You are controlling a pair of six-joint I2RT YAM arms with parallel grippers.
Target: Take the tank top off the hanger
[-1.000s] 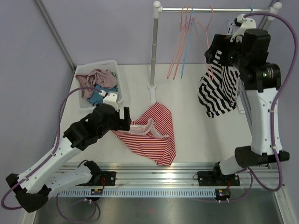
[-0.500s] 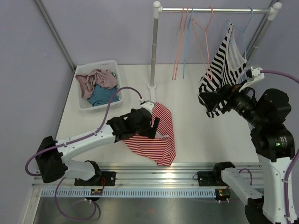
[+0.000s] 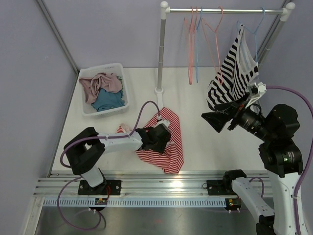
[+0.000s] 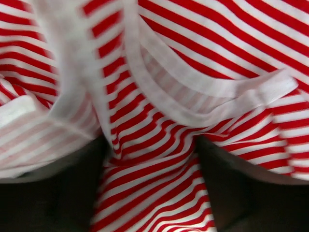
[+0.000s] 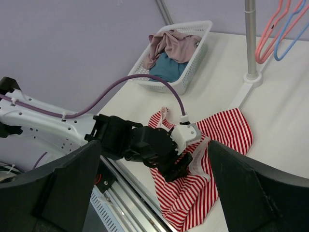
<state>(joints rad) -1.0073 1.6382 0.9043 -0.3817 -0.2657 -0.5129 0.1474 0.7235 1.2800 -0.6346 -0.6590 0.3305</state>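
The black-and-white striped tank top (image 3: 232, 81) hangs from a blue hanger (image 3: 253, 30) at the right end of the rack. My right gripper (image 3: 215, 120) hovers just below and left of it, open, with nothing between its fingers; its own view (image 5: 154, 193) looks down at the table. A red-and-white striped garment (image 3: 172, 147) lies crumpled on the table. My left gripper (image 3: 164, 139) presses down into it, jaws apart either side of a raised fold of that cloth (image 4: 152, 164). The right wrist view shows the left gripper (image 5: 186, 164) on the red striped garment (image 5: 227, 130).
A white basket (image 3: 120, 100) of clothes stands at the back left, also in the right wrist view (image 5: 193, 67). The rack's upright pole (image 3: 160, 54) stands mid-table. Empty pink and blue hangers (image 3: 193, 49) dangle from the bar. A metal rail runs along the near edge.
My left arm has swung right onto the red striped garment and its jaws have narrowed around a fold. My right arm has drawn back from the rack bar.
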